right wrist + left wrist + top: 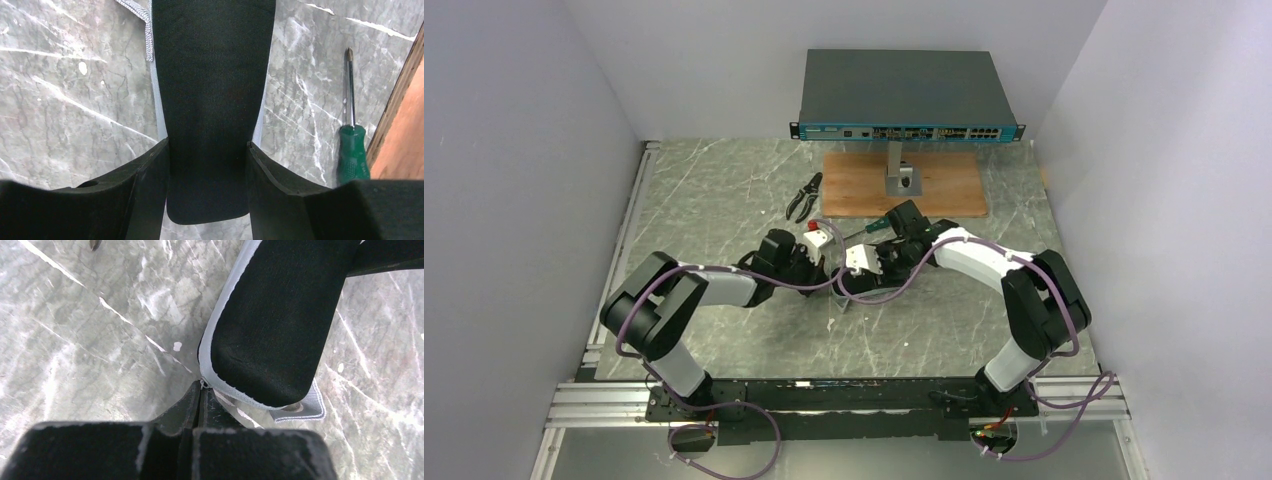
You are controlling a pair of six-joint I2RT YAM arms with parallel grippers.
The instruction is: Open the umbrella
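The right claw [208, 150] stands half open, its fingers clamped on both flanks of the folded black umbrella [212, 75], which extends ahead of it. The left claw [200, 392] is fully closed, its tips touching the umbrella's pale trim. A green-handled screwdriver [352, 150] lies to the right claw's right.

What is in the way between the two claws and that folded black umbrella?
Nothing visible. The right gripper clasps the umbrella between its fingers. The left gripper, shut, has its tips at the umbrella's pale-trimmed end. The green screwdriver lies off to one side, apart.
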